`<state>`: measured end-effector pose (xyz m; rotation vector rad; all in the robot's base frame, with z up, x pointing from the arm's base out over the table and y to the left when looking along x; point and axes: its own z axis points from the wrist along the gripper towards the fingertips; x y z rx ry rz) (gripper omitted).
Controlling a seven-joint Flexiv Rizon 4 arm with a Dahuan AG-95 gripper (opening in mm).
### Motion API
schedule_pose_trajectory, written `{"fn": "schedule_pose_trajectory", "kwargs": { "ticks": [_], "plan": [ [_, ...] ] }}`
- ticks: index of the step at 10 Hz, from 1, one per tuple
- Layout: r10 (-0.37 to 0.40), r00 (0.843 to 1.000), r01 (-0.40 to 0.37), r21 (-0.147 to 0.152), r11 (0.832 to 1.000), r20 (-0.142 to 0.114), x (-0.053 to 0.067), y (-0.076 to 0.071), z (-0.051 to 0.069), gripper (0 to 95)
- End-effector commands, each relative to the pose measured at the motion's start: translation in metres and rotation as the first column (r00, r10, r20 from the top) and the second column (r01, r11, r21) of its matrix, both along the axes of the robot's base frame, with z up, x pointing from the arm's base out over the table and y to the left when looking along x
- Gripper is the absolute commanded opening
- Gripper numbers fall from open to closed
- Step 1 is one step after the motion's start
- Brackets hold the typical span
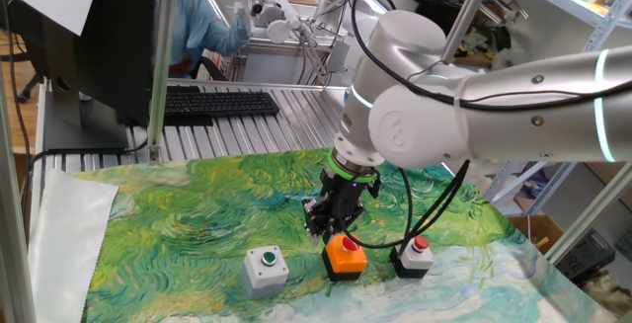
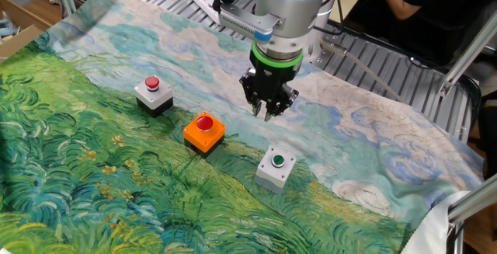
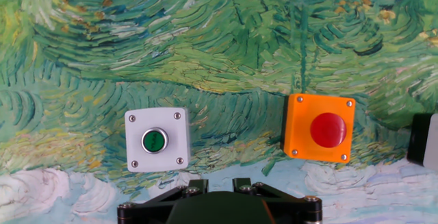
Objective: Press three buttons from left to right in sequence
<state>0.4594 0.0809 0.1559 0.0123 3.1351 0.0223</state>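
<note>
Painted cloth (image 2: 93,184) under three buttons (image 2: 204,132), one claw (image 2: 267,114) above, grip empty.

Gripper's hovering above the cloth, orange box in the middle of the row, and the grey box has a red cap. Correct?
Not quite: the grey box has a green cap, plain in the hand view. The red caps are on the orange box and the black-based box. The rest holds: the gripper hovers above the cloth, and orange is the middle one.
</note>
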Motion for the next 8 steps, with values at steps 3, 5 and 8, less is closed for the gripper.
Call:
{"fn": "schedule_pose_trajectory", "kwargs": {
  "ticks": [3, 5, 8],
  "plan": [
    [-0.019, 1.000, 0.019, 0.001, 1.000, 0.000, -0.0004, -0.0001, 0.0001, 19.0],
    [-0.022, 1.000, 0.022, 0.004, 1.000, -0.001, -0.0004, -0.0001, 0.0000, 19.0],
    [-0.048, 0.999, 0.048, 0.004, 0.999, -0.001, -0.0005, -0.0001, 0.0000, 19.0]
  ]
}}
